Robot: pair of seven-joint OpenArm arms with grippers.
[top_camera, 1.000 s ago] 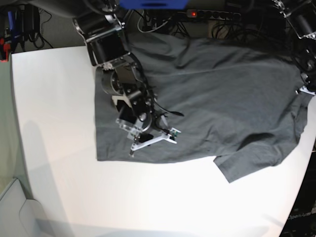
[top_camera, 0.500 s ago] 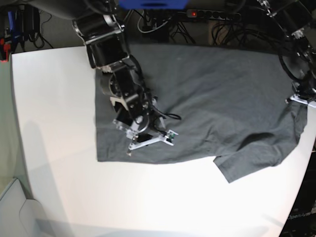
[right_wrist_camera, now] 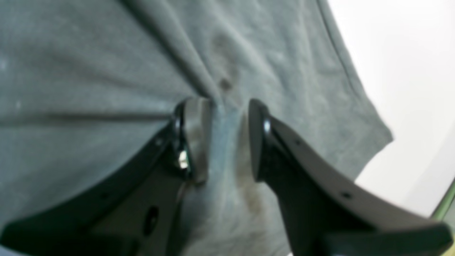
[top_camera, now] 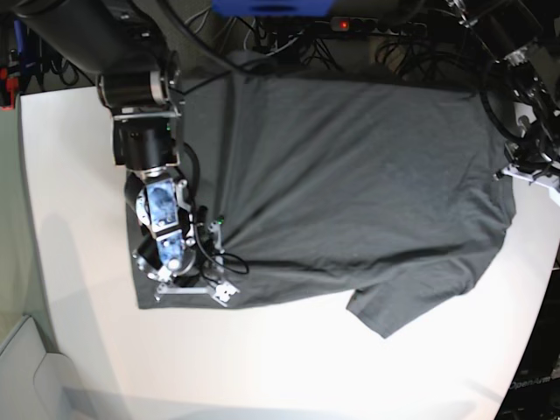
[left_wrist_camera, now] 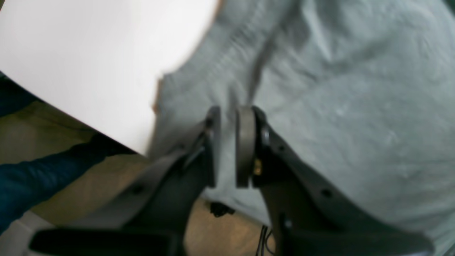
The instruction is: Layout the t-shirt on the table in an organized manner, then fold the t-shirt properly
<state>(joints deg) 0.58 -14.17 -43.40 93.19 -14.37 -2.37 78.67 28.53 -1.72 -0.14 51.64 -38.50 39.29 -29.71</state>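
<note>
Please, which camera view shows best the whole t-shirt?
The base view: the t-shirt appears nearly whole there, spread on the table, one sleeve visible. Each wrist view shows only part of the cloth and some table under the left gripper or the right gripper.

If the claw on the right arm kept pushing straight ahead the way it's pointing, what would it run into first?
Probably more of the t-shirt: the right gripper already has a ridge of its cloth between its open fingers, with the table beneath, though depth is unclear.
</note>
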